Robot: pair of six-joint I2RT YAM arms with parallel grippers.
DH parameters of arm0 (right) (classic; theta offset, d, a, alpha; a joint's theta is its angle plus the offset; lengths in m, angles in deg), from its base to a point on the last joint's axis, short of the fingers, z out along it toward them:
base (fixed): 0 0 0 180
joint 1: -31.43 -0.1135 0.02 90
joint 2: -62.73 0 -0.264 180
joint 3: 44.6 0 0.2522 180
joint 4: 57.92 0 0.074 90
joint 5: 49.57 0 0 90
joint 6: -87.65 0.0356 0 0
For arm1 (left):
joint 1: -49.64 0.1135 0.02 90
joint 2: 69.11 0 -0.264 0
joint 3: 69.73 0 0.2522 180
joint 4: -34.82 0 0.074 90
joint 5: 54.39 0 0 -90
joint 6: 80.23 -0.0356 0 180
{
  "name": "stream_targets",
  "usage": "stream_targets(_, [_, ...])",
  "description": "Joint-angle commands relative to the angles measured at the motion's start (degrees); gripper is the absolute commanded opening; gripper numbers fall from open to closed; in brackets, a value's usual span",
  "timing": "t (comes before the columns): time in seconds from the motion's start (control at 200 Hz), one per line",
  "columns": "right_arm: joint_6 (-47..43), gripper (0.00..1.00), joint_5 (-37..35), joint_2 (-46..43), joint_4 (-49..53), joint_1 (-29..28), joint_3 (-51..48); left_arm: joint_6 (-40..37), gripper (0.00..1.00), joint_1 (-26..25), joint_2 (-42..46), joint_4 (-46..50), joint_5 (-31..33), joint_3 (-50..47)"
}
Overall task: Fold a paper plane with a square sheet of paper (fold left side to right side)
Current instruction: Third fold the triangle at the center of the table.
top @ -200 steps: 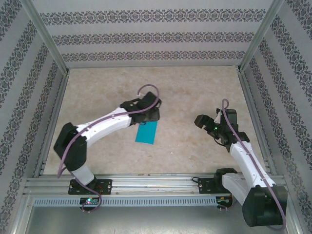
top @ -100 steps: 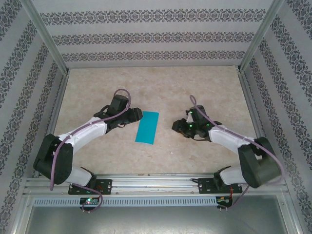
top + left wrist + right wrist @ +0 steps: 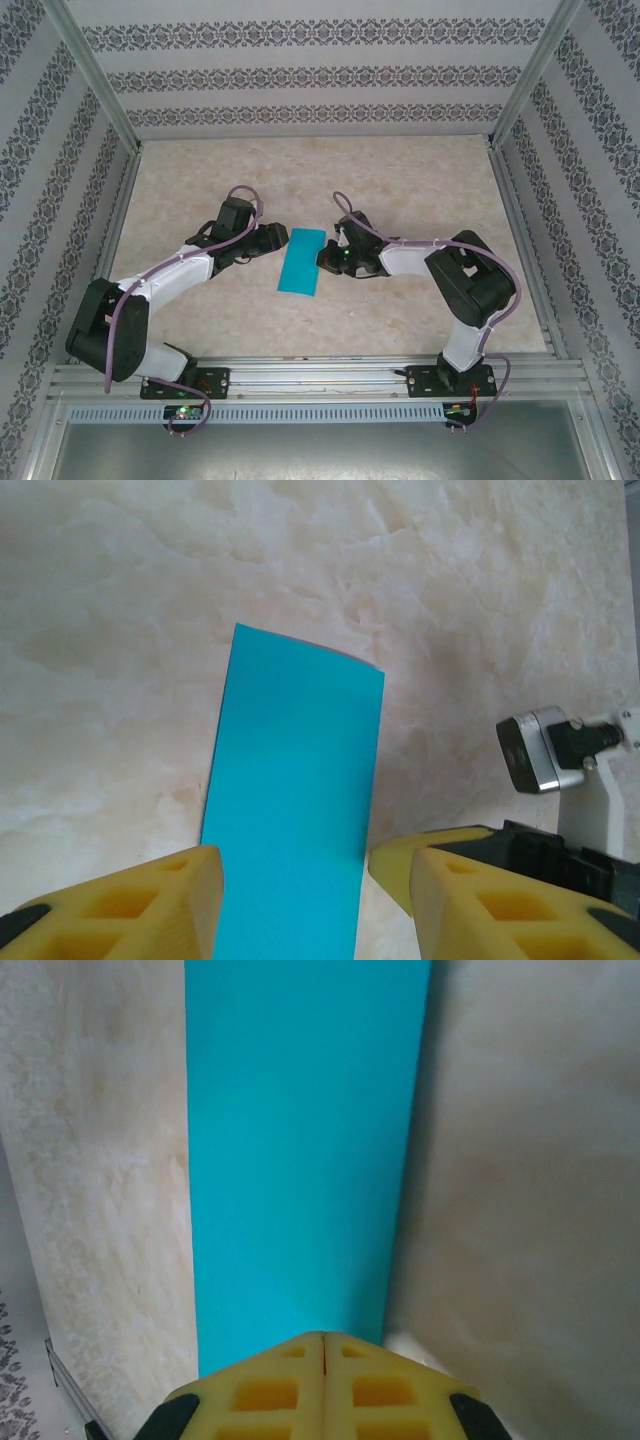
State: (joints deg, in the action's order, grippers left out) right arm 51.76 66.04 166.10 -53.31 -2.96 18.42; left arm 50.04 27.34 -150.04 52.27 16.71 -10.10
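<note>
The teal-blue sheet of paper [image 3: 303, 262] lies flat on the table as a narrow rectangle, long side running near to far. My left gripper [image 3: 284, 238] sits at its upper left corner. In the left wrist view its yellow fingers stand open [image 3: 295, 870] either side of the paper's [image 3: 295, 810] near end, not pinching it. My right gripper [image 3: 322, 258] is at the paper's right edge. In the right wrist view its fingers are shut tight together [image 3: 324, 1338], their tip over the paper's [image 3: 300, 1140] near end, with nothing visible between them.
The marble-look tabletop [image 3: 420, 190] is walled by patterned panels at the back and both sides. A metal rail [image 3: 320, 380] carrying both arm bases runs along the near edge. Part of the right wrist [image 3: 540, 750] shows beside the left fingers.
My right arm has swung left to the paper's right edge and its jaws have shut. My left arm drew back off the paper to its left side, jaws still open.
</note>
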Motion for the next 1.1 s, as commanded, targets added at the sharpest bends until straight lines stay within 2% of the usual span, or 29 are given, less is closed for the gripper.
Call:
stream_targets(0.0, [-0.02,0.00,0.39,2.15,-1.66,-0.34,2.35,-1.25,0.52,1.01,1.52,-1.86,-0.82,-0.47])
stream_targets(0.43, [-2.71,0.00,1.91,5.87,2.90,0.38,3.57,-3.67,0.52,0.97,1.47,3.78,-0.41,0.96])
stream_targets(0.61, [-6.59,0.00,4.81,5.71,5.82,2.21,2.38,-4.78,0.49,0.88,0.38,5.11,-5.64,0.84])
stream_targets(0.789, [-10.72,0.00,6.48,4.08,7.05,4.14,-0.15,-1.70,0.44,0.35,-3.01,4.26,-11.97,-0.11])
stream_targets(0.954, [-12.09,0.00,6.65,3.24,7.60,4.77,-1.26,-0.12,0.44,-1.16,-7.44,5.27,-13.18,-0.16])
stream_targets(1.094, [-12.36,0.00,6.82,3.30,7.57,4.77,-1.18,0.54,0.38,-1.88,-11.56,4.86,-15.62,0.83])
